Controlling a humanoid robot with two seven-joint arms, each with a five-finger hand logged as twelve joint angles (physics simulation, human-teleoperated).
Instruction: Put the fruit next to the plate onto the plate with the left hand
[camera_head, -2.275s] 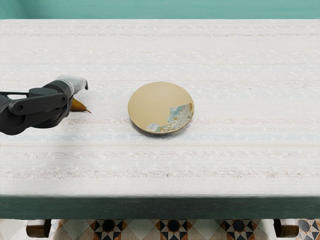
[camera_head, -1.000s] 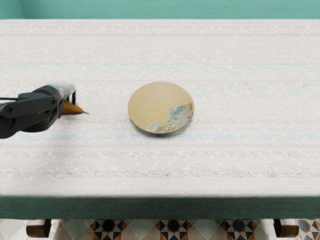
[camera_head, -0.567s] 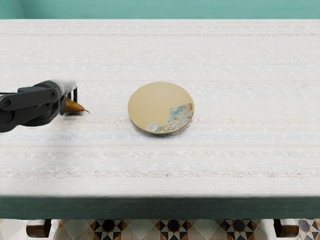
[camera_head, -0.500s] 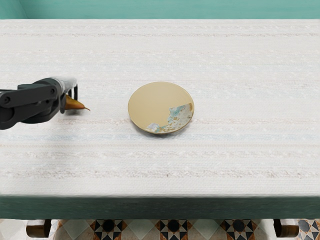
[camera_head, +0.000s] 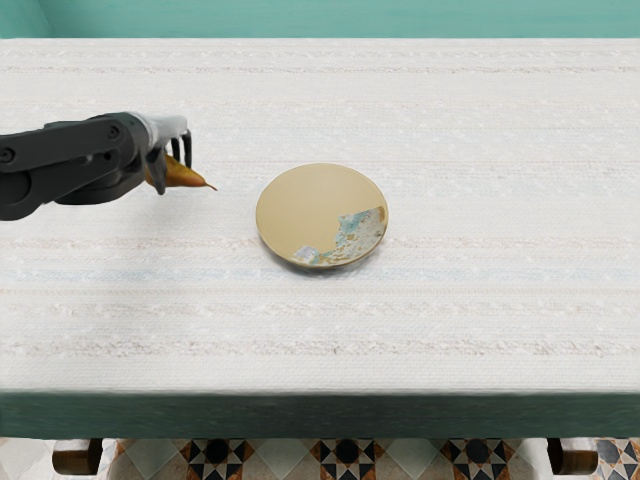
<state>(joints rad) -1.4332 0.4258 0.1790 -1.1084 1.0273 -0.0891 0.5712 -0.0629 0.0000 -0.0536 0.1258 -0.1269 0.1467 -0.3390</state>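
fingers (camera_head: 186, 150) of the left hand (camera_head: 160, 140) curl down around the brownish-orange fruit (camera_head: 183, 176), gripping its upper end. fruit's pointed tip juts toward the tan plate (camera_head: 300, 205). fruit and hand lie left of the plate, apart from it, above the pale worktop (camera_head: 480, 120).

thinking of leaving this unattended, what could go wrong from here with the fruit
The left hand grips only the blunt end of the fruit, its pointed tip sticking out, so it may slip. The fruit is left of the plate, apart from it; released now, it would land on the table.
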